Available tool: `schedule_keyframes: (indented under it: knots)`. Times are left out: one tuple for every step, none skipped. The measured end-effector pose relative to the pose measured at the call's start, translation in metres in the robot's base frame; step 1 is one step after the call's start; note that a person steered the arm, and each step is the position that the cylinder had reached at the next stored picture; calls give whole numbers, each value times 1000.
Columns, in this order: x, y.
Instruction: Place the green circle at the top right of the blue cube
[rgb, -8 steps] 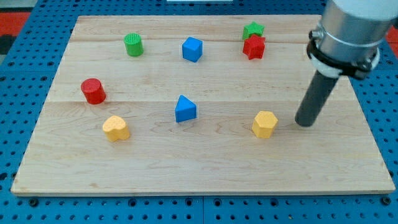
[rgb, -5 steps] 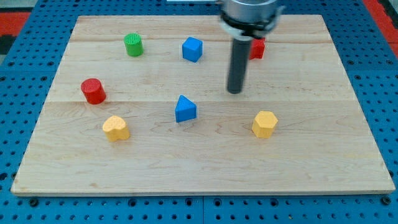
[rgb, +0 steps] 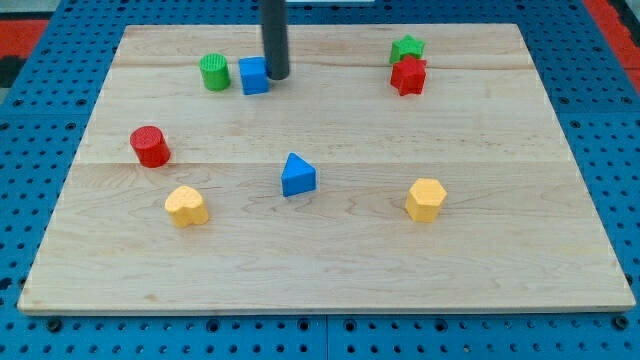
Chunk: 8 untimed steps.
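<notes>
The green circle (rgb: 214, 72), a short ridged cylinder, stands near the board's top left. The blue cube (rgb: 254, 75) sits just to its right, with a narrow gap between them. My tip (rgb: 277, 76) rests against the cube's right side. The dark rod rises from there out of the view's top.
A green star (rgb: 407, 48) and a red star (rgb: 408, 75) touch at the top right. A red cylinder (rgb: 150, 146) and a yellow block (rgb: 186, 206) are at the left. A blue triangle (rgb: 297, 175) is mid-board. A yellow hexagon (rgb: 425, 199) is lower right.
My tip swept from the board's right to the upper left. It pushed the blue cube left, close to the green circle. The other blocks stayed put.
</notes>
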<state>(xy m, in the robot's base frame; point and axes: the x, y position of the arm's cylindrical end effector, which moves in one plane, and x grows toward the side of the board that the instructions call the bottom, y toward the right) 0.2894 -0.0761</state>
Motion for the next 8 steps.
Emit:
schedule_keyframes:
  knots:
    - [0,-40]
    - [4,-85]
    - [14,-109]
    - [47,-105]
    - [63,-149]
    - [60,-214]
    - [22,-209]
    - [-15,-167]
